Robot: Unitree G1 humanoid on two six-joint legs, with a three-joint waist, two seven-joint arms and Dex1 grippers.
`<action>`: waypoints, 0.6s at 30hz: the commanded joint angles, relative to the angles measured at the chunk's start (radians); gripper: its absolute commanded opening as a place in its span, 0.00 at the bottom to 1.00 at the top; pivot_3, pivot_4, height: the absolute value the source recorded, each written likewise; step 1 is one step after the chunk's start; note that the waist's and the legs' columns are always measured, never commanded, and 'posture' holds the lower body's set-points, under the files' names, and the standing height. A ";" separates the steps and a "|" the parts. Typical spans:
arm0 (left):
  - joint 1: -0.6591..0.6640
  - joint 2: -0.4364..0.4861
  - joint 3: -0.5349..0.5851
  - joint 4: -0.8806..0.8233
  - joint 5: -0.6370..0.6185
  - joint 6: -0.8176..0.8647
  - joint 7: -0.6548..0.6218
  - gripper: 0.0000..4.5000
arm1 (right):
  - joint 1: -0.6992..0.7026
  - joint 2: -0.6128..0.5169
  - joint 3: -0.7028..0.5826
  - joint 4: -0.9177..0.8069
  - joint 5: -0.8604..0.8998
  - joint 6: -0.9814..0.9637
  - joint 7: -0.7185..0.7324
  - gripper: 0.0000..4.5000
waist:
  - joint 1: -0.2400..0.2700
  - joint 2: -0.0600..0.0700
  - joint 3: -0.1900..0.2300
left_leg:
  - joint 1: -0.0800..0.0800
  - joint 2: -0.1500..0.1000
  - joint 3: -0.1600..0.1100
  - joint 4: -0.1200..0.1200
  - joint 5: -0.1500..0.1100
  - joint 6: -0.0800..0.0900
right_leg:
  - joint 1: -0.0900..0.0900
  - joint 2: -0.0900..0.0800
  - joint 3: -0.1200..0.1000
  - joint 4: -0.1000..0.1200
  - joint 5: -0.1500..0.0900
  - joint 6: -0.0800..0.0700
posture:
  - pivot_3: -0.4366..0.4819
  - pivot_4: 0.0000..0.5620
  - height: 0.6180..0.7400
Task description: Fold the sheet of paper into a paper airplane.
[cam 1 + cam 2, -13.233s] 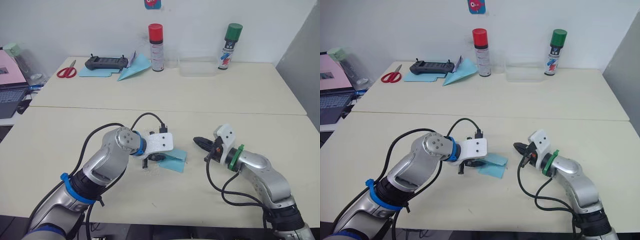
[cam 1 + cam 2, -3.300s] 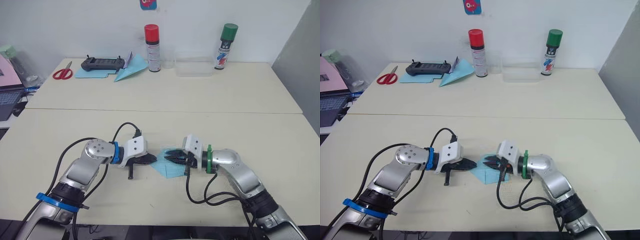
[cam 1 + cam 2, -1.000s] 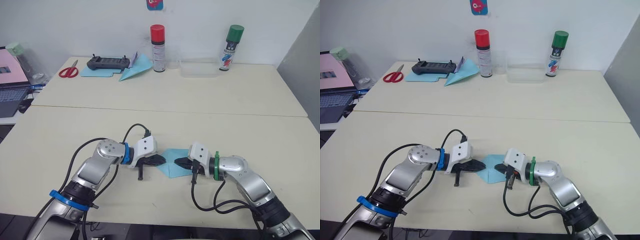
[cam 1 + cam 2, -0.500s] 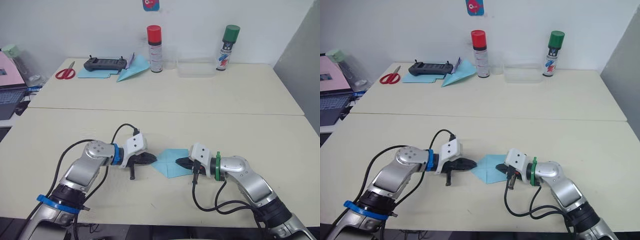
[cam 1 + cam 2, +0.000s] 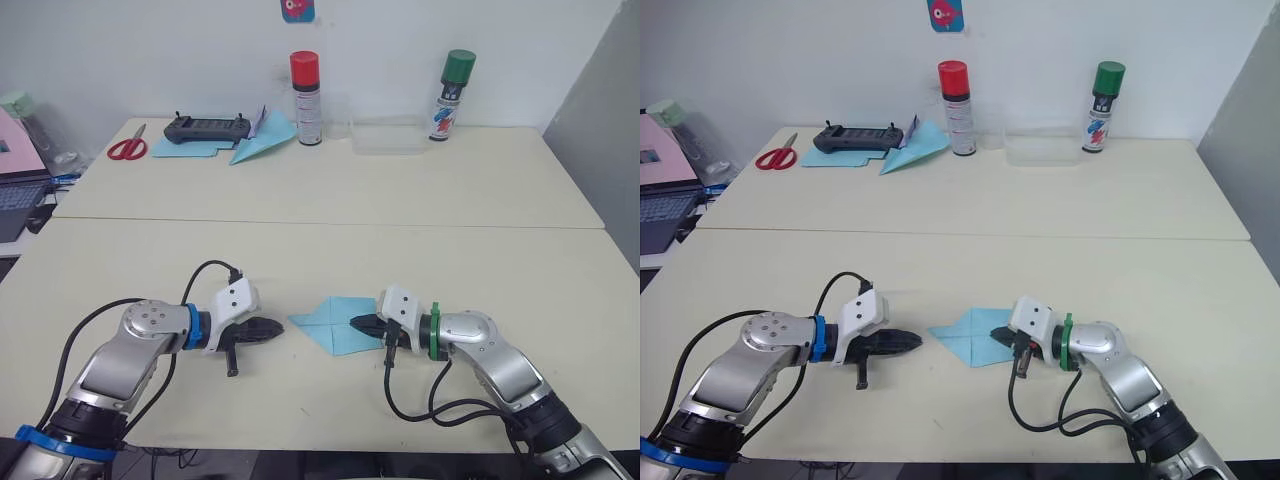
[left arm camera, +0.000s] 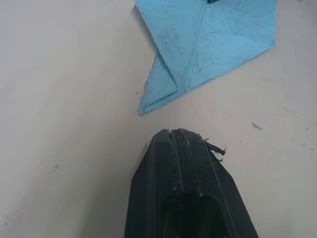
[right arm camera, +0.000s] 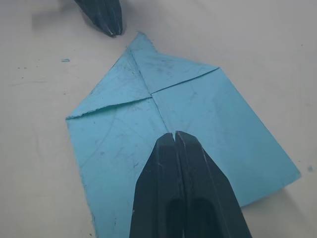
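Left tool (image 5: 268, 327) lies low over the cream surface (image 5: 330, 240) with its two black fingers pressed together, holding nothing, its tip pointing at the nose of the sheet of paper (image 5: 334, 324) and standing just clear of it. Right tool (image 5: 360, 323) likewise has its fingers closed flat against each other; they rest on top of the paper near its middle, over the centre crease, gripping nothing between them. That light-blue sheet lies flat on the near part of the surface between the two tools, its two corners folded in to a point that faces the left tool, with the square end toward the right arm. Well apart, along the far edge, stand a red-capped spray can (image 5: 306, 84) and a green-capped spray can (image 5: 455, 81), with a clear plastic box (image 5: 390, 136) between them. Farther left lie a finished paper dart (image 5: 262, 137), a black controller (image 5: 208, 126) on a blue sheet (image 5: 190, 147), and red scissors (image 5: 126, 148).
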State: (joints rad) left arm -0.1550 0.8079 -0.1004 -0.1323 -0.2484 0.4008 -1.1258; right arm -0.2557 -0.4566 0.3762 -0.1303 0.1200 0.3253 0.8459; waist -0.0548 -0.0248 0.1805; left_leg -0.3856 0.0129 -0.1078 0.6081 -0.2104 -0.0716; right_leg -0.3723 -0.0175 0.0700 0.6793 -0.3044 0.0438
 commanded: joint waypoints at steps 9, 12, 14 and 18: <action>-0.015 0.133 0.173 -0.192 -0.223 0.105 -0.112 0.44 | 0.004 -0.030 -0.240 -0.174 0.360 0.256 0.077 0.43 | 0.001 0.000 0.003 | -0.016 0.000 -0.001 0.000 0.000 0.000 | -0.014 0.000 -0.002 0.001 0.004 0.006 | 0.48 0.27 1.00; -0.040 0.145 0.176 -0.207 -0.249 0.129 -0.115 0.64 | -0.010 -0.035 -0.244 -0.127 0.327 0.239 0.050 0.68 | 0.000 0.001 0.004 | -0.015 0.000 -0.001 0.000 0.000 0.000 | -0.014 0.000 -0.002 0.000 0.004 0.006 | 0.48 0.27 1.00; -0.057 0.145 0.171 -0.209 -0.252 0.134 -0.107 0.79 | -0.021 -0.037 -0.229 -0.093 0.311 0.237 0.050 0.84 | 0.000 0.001 0.005 | -0.015 0.000 0.000 0.000 0.000 0.000 | -0.014 0.000 -0.002 0.000 0.004 0.006 | 0.48 0.27 1.00; -0.075 0.133 0.145 -0.201 -0.216 0.111 -0.081 1.00 | -0.056 0.037 -0.247 -0.002 0.357 0.293 0.014 0.93 | -0.003 0.001 0.005 | -0.015 0.000 0.000 0.000 0.000 0.000 | -0.013 0.001 -0.001 0.001 0.004 0.006 | 0.48 0.27 1.00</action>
State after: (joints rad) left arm -0.2168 0.9385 0.0429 -0.3122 -0.4705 0.5302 -1.2123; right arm -0.2938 -0.4362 0.1445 -0.1381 0.4503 0.6031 0.8714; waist -0.0576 -0.0241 0.1860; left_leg -0.4005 0.0130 -0.1078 0.6082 -0.2105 -0.0717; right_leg -0.3861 -0.0166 0.0688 0.6799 -0.3006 0.0498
